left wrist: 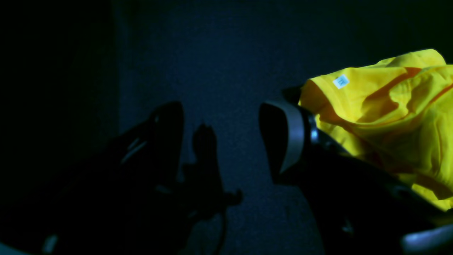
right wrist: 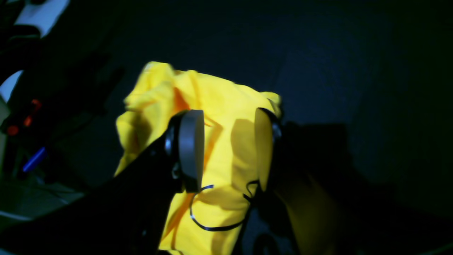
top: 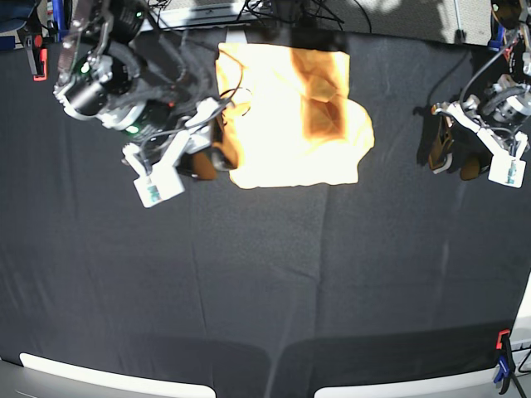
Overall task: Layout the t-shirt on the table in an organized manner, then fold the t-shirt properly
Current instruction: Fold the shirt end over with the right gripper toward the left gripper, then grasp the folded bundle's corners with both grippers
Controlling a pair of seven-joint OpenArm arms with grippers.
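T-shirt: the t-shirt [top: 290,116] is lying crumpled near the far edge of the table [top: 265,274].
Right claw: the right gripper [right wrist: 228,148] is hovering at the shirt's edge, jaws parted over cloth, nothing pinched yet.
Left claw: the left gripper [left wrist: 221,141] is waiting well apart, jaws wide and empty.
Doing it well: probably best to pinch one single layer at a corner, then draw outward slowly.

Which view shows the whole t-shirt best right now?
The base view: the entire t-shirt is visible, bunched on the table. The left wrist view catches only one crumpled edge; the right wrist view shows a part, behind the right tool.
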